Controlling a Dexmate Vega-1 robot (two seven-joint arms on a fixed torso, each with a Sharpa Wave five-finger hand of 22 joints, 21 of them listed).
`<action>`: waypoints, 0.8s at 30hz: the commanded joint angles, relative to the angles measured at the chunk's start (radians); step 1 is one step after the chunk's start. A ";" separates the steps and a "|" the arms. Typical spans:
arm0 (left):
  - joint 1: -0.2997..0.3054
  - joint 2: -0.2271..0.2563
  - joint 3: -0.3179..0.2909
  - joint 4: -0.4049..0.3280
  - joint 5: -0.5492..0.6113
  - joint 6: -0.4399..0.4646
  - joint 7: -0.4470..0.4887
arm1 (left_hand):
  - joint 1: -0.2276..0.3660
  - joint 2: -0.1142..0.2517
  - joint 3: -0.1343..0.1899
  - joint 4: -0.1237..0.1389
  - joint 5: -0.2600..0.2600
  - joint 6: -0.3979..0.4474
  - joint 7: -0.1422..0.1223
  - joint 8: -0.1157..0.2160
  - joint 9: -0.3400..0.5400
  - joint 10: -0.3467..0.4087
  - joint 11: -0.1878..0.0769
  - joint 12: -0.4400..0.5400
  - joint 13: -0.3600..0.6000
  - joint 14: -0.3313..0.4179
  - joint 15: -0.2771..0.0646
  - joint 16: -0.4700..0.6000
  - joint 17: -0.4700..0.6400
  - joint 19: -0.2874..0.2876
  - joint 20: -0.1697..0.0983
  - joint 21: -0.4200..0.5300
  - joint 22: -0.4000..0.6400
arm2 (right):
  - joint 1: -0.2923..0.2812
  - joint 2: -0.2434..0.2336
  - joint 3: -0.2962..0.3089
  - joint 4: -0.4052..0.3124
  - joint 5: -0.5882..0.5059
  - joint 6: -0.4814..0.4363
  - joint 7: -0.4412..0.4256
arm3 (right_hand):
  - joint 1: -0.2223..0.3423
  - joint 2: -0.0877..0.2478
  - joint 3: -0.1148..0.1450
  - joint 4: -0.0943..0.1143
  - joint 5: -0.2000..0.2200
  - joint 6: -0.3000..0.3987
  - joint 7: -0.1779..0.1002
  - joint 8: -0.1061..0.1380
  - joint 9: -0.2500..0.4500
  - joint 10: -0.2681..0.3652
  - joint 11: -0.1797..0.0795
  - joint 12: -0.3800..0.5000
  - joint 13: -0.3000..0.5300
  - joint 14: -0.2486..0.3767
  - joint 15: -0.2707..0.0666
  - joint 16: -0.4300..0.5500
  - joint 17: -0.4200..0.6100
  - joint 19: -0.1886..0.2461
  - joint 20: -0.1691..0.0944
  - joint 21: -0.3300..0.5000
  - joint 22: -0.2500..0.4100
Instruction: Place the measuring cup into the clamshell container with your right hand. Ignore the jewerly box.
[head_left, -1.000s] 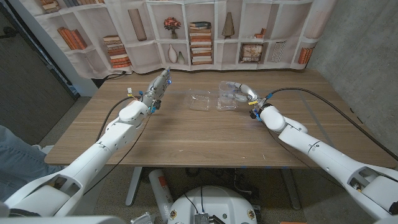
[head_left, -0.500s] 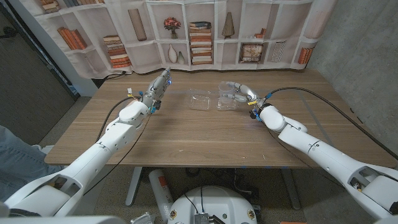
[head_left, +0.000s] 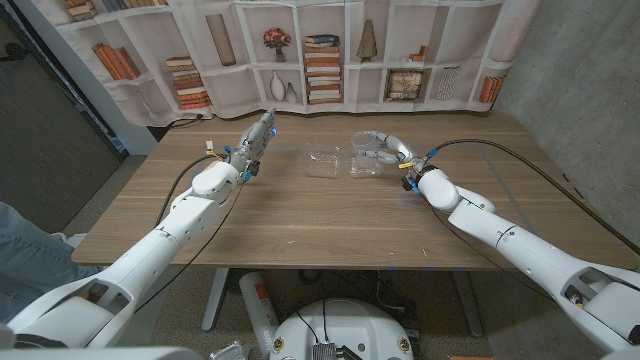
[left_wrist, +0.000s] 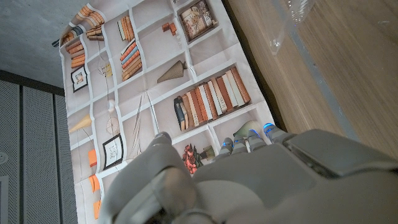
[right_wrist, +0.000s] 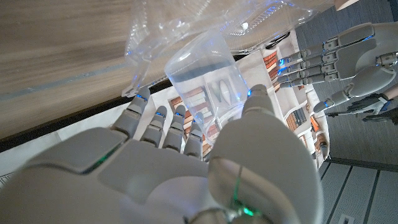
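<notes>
Since the frame 1 second ago, the right hand (head_left: 388, 150) has shifted only slightly, staying in the upper middle of the head view beside the clamshell container (head_left: 345, 160), while the left hand (head_left: 256, 138) has not moved. Held between the right hand's thumb and fingers (right_wrist: 163, 121), the clear measuring cup (right_wrist: 208, 81) sits with its open mouth pointing away from the palm, close against the container's crinkled transparent plastic (right_wrist: 205, 22); whether cup and container touch cannot be told. In the head view the container lies open on the wooden counter (head_left: 330, 215), in 2 clear halves side by side, just left of the right hand. Up in the upper left of the head view, the left hand is raised above the counter, fingers extended and together, holding nothing. Behind the counter hangs a printed bookshelf backdrop (head_left: 300, 50).
</notes>
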 joint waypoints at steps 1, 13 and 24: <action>-0.002 -0.004 0.003 -0.002 0.003 0.000 -0.001 | 0.005 0.007 -0.004 -0.001 -0.002 0.002 0.000 0.004 0.005 -0.044 -0.008 0.000 0.005 -0.147 0.003 -0.001 0.002 -0.243 -0.012 0.003 0.003 | -0.010 -0.008 0.006 -0.021 -0.013 -0.007 -0.013 | -0.021 -0.006 -0.014 0.001 0.010 -0.010 0.000 0.004 0.000 -0.009 0.005 0.006 0.003 -0.005 0.003 0.004 0.002 -0.007 0.004 0.003 0.001; 0.012 -0.001 -0.001 -0.013 0.000 -0.002 0.005 | 0.006 0.008 -0.005 -0.001 -0.003 0.003 -0.001 0.004 0.005 -0.044 -0.008 0.000 0.005 -0.147 0.002 0.000 0.002 -0.242 -0.012 0.003 0.003 | -0.009 -0.013 0.003 -0.043 -0.021 -0.045 -0.001 | -0.060 -0.029 -0.044 0.016 0.035 -0.088 0.015 -0.002 -0.008 -0.065 0.013 0.002 0.002 -0.041 0.020 0.004 0.003 -0.035 0.020 0.003 0.001; 0.018 0.003 -0.003 -0.019 -0.001 -0.002 0.007 | 0.007 0.008 -0.006 -0.001 -0.003 0.006 -0.002 0.005 0.005 -0.044 -0.008 0.000 0.005 -0.147 0.001 -0.001 0.002 -0.242 -0.011 0.003 0.003 | -0.013 -0.012 0.004 -0.049 -0.023 -0.042 -0.009 | -0.067 -0.030 -0.050 0.019 0.043 -0.097 0.017 0.002 -0.010 -0.072 0.016 0.006 0.002 -0.046 0.019 0.006 0.003 -0.042 0.021 0.004 0.001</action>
